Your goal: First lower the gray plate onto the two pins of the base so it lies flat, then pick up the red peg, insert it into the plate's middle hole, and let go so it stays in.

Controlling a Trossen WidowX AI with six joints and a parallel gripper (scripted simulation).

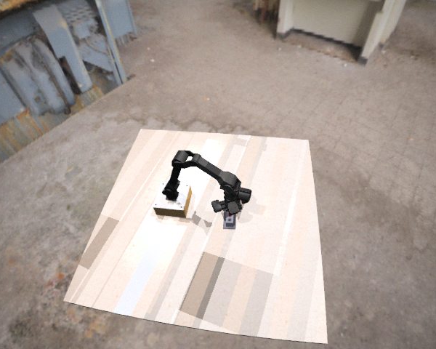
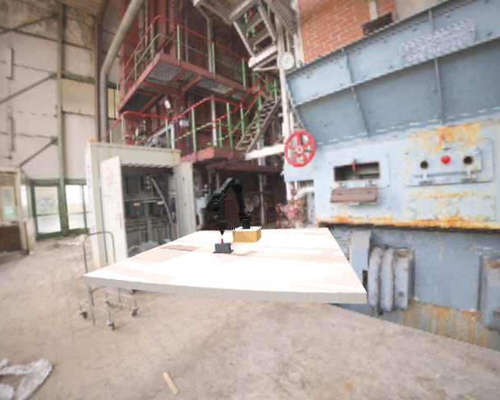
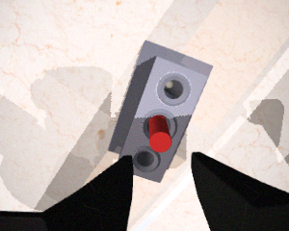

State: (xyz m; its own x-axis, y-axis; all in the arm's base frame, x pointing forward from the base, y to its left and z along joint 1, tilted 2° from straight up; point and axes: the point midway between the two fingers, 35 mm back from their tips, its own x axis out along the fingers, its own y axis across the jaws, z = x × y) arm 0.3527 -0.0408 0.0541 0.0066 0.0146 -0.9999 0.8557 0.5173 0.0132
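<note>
The gray plate [image 3: 150, 99] lies flat on the base [image 3: 156, 50] [image 1: 229, 227], which stands on the table. A pale pin tip shows inside the plate's upper hole in the wrist view; the lower hole is dark inside. The red peg [image 3: 160, 137] [image 2: 222, 241] stands nearly upright in the plate's middle hole, its upper part sticking out. How deep it sits cannot be told. My gripper [image 3: 162, 162] [image 2: 222, 232] is open and empty above the peg, with a gap between its fingers and the peg. In the top view the arm hides the fingertips.
The arm's mounting box [image 1: 170, 212] [image 2: 246, 236] stands on the table [image 1: 248, 307] [image 2: 242, 275] behind the base as the exterior camera sees it. The arm reaches over from it. Arm shadows fall around the base in the wrist view.
</note>
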